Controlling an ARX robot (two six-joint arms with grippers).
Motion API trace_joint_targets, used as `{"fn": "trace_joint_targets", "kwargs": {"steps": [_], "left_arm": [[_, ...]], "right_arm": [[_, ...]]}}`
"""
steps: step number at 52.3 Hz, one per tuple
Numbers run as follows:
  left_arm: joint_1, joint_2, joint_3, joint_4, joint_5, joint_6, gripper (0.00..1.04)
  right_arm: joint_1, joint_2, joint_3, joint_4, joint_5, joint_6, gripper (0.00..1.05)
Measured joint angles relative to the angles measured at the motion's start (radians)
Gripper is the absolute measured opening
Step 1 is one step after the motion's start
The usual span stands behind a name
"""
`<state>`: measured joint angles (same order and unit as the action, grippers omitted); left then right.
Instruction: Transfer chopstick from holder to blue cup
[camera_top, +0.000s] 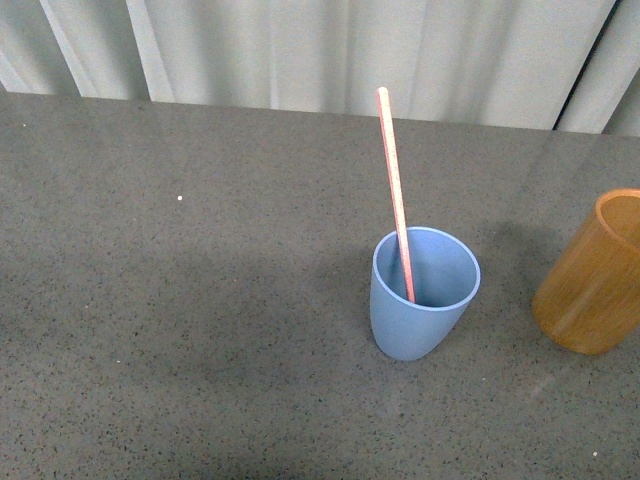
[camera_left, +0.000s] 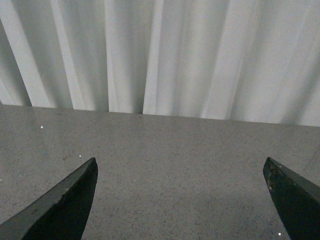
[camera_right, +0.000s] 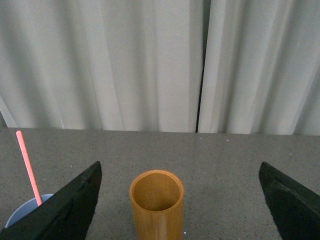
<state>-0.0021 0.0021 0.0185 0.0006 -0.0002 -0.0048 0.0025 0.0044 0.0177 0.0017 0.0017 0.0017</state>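
A pink-red chopstick (camera_top: 396, 195) stands leaning in the light blue cup (camera_top: 420, 298) near the middle of the table in the front view. The orange-brown holder (camera_top: 593, 280) stands to its right at the frame edge. Neither arm shows in the front view. In the right wrist view the holder (camera_right: 157, 202) stands upright between the wide-apart fingers and looks empty inside, with the chopstick (camera_right: 28, 167) and blue cup rim (camera_right: 20, 210) off to one side. My right gripper (camera_right: 180, 172) is open. My left gripper (camera_left: 180, 167) is open over bare table.
The grey speckled table (camera_top: 200, 330) stretches to a far edge backed by white pleated curtains (camera_top: 320, 50). A dark gap between curtain panels (camera_right: 201, 75) shows in the right wrist view.
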Motion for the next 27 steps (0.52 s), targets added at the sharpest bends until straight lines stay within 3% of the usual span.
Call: {"fn": "trace_joint_targets", "kwargs": {"steps": [27], "left_arm": [[0.000, 0.000, 0.000, 0.000, 0.000, 0.000, 0.98]], "right_arm": [[0.000, 0.000, 0.000, 0.000, 0.000, 0.000, 0.95]]}}
